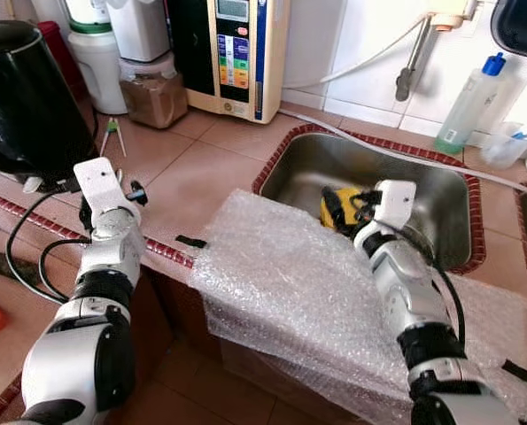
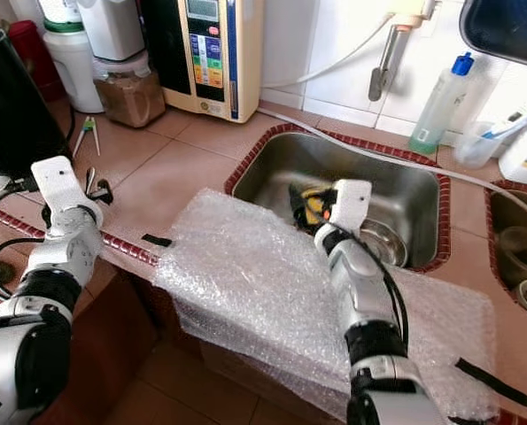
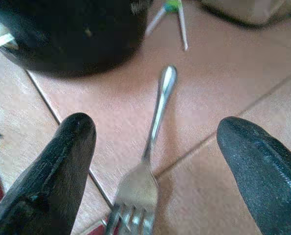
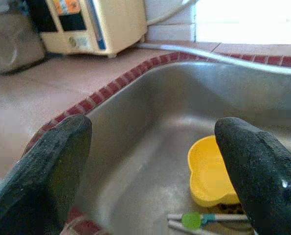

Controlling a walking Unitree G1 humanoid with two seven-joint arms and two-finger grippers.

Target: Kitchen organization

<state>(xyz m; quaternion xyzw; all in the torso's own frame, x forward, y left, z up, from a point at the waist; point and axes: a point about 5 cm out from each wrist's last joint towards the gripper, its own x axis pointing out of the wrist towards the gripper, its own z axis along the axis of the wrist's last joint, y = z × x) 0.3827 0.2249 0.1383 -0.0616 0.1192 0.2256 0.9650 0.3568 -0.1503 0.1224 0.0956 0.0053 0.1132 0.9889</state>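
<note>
Left wrist view has the left hand [image 3: 155, 161] spread wide over the tiled desk [image 3: 218, 83], a fork [image 3: 147, 161] lying between its fingers [image 3: 57, 171], tines toward the camera and handle pointing away at 12 o'clock toward a black pot [image 3: 72, 29]; nothing is gripped; green-tipped chopsticks [image 3: 177, 17] lie beyond the fork's handle. From the head views that hand [image 1: 121, 190] hovers low at the desk's front edge, at 9 o'clock from the sink [image 1: 307, 168]; the pot [image 1: 19, 93] stands just behind it. The right hand [image 1: 352, 205] reaches over the sink's near rim, also wide and empty; below it in the basin sits a yellow bowl [image 4: 209, 174], with another pair of chopsticks [image 4: 204, 220] just beside it. Bubble wrap [image 1: 290, 283] drapes over the desk's front edge under the right arm; a water dispenser [image 1: 236, 53] stands at 12 o'clock against the wall; a bottle [image 1: 467, 102] stands at 2 o'clock.
</note>
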